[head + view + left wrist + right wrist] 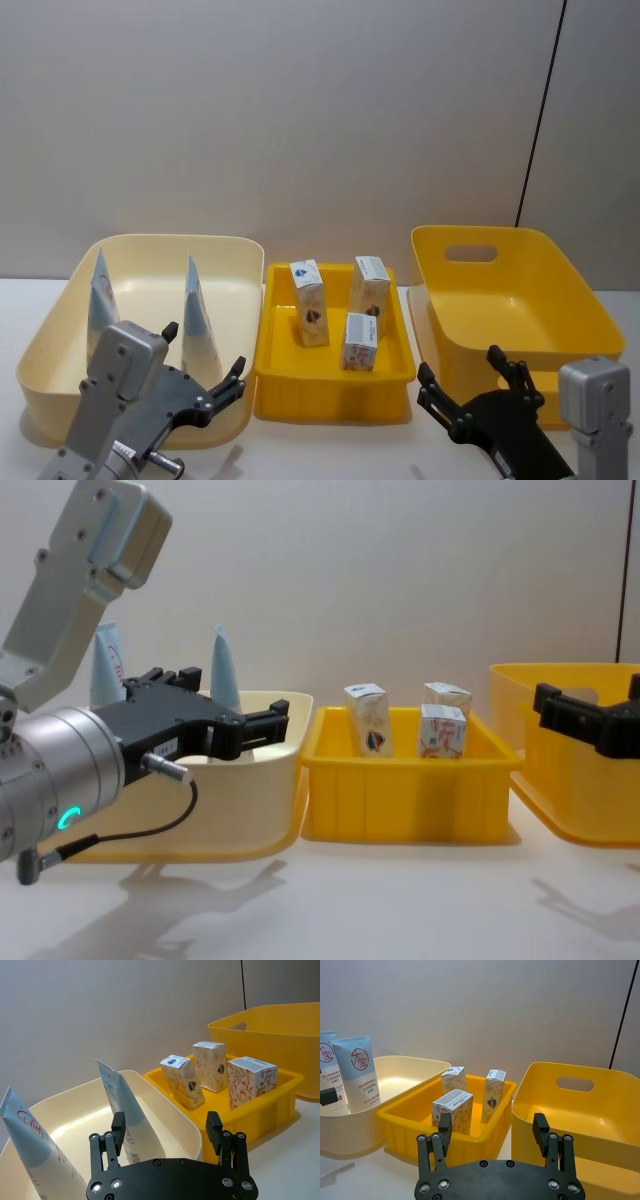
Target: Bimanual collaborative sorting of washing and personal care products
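The left pincer (166,1127) and right pincer (491,1127) are black, screw-studded; the left arm (60,765) is silver-grey.

it looked like a robotics lab or test bench: a bare white tabletop (330,450) stood against a plain grey partition wall (300,100), with a thin black cable (541,110) running down it at two o'clock. three plastic containers sat in a staged row: a rounded cream tub (145,285) at nine o'clock, a shallow yellow tray (330,395) at six holding small white cartons printed blue and orange (309,300), and a deep yellow handled tub (520,290) at three.
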`<control>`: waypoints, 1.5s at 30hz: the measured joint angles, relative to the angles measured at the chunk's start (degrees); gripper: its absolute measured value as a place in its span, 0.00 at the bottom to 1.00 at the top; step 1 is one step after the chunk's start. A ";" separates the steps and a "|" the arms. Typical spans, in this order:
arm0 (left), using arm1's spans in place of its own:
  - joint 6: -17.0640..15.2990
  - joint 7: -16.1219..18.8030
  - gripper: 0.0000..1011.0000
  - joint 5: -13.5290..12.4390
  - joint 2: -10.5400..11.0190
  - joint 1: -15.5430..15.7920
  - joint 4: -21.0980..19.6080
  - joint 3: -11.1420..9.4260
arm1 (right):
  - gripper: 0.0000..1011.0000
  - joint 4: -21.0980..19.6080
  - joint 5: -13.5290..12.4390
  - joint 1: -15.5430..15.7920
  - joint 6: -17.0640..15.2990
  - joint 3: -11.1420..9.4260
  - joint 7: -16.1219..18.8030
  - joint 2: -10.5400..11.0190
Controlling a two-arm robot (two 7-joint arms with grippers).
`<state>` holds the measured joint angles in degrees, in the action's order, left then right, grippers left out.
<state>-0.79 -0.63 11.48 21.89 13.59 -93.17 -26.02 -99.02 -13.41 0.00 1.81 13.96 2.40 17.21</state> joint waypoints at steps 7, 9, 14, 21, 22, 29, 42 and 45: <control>0.00 0.00 0.99 0.00 0.00 0.00 0.00 0.00 | 0.99 -0.49 -0.53 0.00 -1.11 -0.26 0.27 -0.01; 0.00 0.00 0.99 0.00 0.00 0.00 0.00 0.00 | 0.99 -1.11 -1.09 -0.02 -2.20 -0.44 0.66 0.07; 0.00 0.00 0.99 0.00 0.00 0.00 0.00 0.00 | 0.99 -3.63 -3.17 -0.10 -6.24 -1.11 1.93 0.55; 0.00 0.00 0.99 0.00 0.00 0.00 0.00 0.00 | 0.99 -7.31 -5.92 -0.74 -13.44 -1.86 3.21 1.27; 0.00 0.00 0.99 0.00 0.00 0.00 0.00 0.00 | 0.99 -8.12 -6.48 -1.06 -15.30 -1.95 3.31 1.36; 0.00 0.00 0.99 0.00 0.00 0.00 0.00 0.00 | 0.99 -10.56 -7.86 -3.14 -22.67 -1.78 2.82 0.81; 0.00 0.00 0.99 0.00 0.00 0.00 0.00 0.00 | 0.99 -9.06 -5.65 -8.57 -30.14 1.24 -3.07 -4.04; 0.00 0.00 0.99 0.00 0.00 0.00 0.00 0.00 | 0.99 -8.12 -4.92 -9.82 -31.24 1.91 -4.38 -5.31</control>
<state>-0.80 -0.63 11.48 21.90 13.59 -93.17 -26.02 -107.14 -18.32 -9.82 -29.44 15.87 -1.98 11.90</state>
